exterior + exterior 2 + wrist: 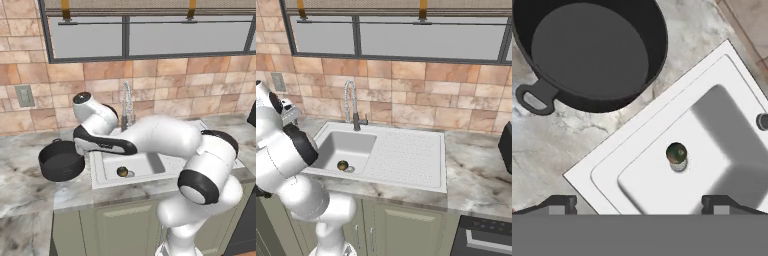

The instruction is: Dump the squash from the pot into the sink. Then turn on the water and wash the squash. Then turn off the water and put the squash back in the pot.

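Observation:
The squash (676, 152) lies on the drain at the bottom of the sink (642, 180), dark green with a yellow patch; it also shows as squash (122, 172) and squash (342, 165). The black pot (587, 50) stands upright and empty on the marble counter left of the basin, one loop handle toward me; from the left base it is the pot (61, 162). My gripper (639, 207) hangs open above the sink's left rim, between pot and squash, holding nothing. No water is seen coming from the faucet (349, 102).
The ribbed drainboard (406, 155) extends right of the basin. A dark appliance (506, 145) stands at the counter's far right. My own arm sweeps across the sink (100, 175) in the left base view. Tiled wall and window sit behind the faucet (126, 105).

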Tool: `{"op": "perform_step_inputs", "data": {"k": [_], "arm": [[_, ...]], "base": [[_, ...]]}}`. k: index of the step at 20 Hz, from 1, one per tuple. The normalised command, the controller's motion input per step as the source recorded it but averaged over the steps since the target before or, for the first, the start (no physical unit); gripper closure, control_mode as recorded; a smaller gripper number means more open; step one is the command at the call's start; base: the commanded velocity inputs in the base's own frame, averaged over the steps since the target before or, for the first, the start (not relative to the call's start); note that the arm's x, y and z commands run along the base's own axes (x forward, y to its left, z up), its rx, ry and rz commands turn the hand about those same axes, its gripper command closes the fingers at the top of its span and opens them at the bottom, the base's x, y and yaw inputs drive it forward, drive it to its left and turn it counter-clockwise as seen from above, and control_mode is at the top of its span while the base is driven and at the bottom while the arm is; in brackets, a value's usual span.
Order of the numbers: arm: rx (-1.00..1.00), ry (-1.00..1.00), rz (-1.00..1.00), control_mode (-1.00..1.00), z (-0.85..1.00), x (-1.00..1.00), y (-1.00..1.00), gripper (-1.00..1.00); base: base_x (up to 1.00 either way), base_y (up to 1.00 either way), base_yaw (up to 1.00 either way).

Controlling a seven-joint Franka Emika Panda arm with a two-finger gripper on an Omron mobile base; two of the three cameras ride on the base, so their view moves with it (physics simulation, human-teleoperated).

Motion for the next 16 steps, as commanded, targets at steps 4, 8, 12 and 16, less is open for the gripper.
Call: {"op": "perform_step_inputs", "data": {"k": [4, 8, 12, 16], "arm": [[0.18, 0.00, -0.14, -1.00, 0.15, 0.00, -0.74, -1.00], [0.19, 0.00, -0.15, -1.00, 0.14, 0.00, -0.68, -1.00], [0.17, 0.00, -0.13, -1.00, 0.17, 0.00, -0.50, -1.00], [0.15, 0.00, -0.18, -1.00, 0.16, -0.04, -0.36, -1.00]], "base": [[0.00, 0.00, 0.00], [0.00, 0.00, 0.00], [0.00, 0.00, 0.00], [0.00, 0.00, 0.00]]}}
